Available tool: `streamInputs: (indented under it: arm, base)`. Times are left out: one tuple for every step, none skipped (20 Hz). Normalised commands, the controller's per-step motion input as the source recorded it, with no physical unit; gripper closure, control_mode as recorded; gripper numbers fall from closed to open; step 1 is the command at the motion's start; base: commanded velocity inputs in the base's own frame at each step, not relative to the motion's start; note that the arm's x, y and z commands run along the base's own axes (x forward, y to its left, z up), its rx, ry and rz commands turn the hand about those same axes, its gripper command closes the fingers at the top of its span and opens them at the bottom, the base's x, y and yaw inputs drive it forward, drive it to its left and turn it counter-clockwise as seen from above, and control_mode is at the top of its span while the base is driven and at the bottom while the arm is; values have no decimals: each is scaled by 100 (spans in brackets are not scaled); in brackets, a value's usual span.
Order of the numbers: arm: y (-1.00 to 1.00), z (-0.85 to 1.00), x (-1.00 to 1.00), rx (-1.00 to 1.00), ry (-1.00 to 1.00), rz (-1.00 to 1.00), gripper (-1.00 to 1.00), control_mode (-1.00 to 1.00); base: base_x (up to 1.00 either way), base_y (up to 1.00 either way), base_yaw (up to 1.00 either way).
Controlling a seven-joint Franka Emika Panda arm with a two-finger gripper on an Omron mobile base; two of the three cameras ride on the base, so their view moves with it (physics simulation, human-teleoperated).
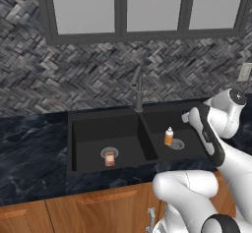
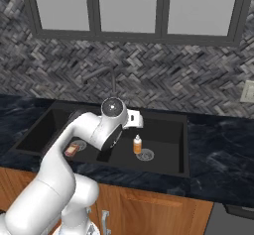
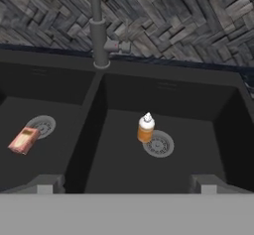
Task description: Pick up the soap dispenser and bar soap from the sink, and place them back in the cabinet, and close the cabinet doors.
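Observation:
The black double-basin sink (image 1: 98, 129) is set in a dark counter. In its right basin the small orange soap dispenser (image 1: 169, 137) (image 2: 137, 145) (image 3: 146, 129) stands upright beside the round drain. A reddish-brown bar soap (image 1: 110, 159) (image 2: 71, 150) (image 3: 24, 140) lies in the left basin, partly over that drain. My gripper (image 3: 126, 187) hovers above the right basin, short of the dispenser and apart from it. It is open, with nothing between its fingertips (image 3: 44, 185). Wooden cabinet doors are partly in view below the counter.
A slim dark faucet (image 1: 138, 92) (image 3: 97, 26) rises behind the basin divider, close to my hand. Grey-framed window panes (image 1: 147, 6) sit above a herringbone tile wall. Dark marble counter (image 1: 29, 148) flanks the sink. Wooden cabinet doors run below. A wall outlet (image 2: 247, 91) is at right.

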Motion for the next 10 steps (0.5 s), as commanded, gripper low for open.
streamInputs:
  arm:
    - [0, -24, 1, 0, -1, 0, -100, -100]
    - [0, -19, 6, 0, 0, 0, -100, -100]
    - [0, -11, 14, 0, 0, 0, -100, -100]
    - [0, -14, 14, 0, 0, 0, -100, -100]
    - [0, -14, 18, 0, 0, 0, -100, -100]
    - [0, -12, 22, 0, 0, 0, -100, -100]
    - [0, -10, 28, 0, 0, 0, -100, -100]
    - [0, -13, 28, 0, 0, 0, -100, -100]
    - [0, -14, 29, 0, 0, 0, -100, -100]
    - [0, -14, 31, 0, 0, 0, -100, -100]
  base:
    - [0, 0, 0]
    - [0, 0, 0]
    - [0, 0, 0]
    - [0, 0, 0]
    - [0, 0, 0]
    - [0, 0, 0]
    - [0, 0, 0]
    - [0, 0, 0]
    - [0, 0, 0]
    - [0, 0, 0]
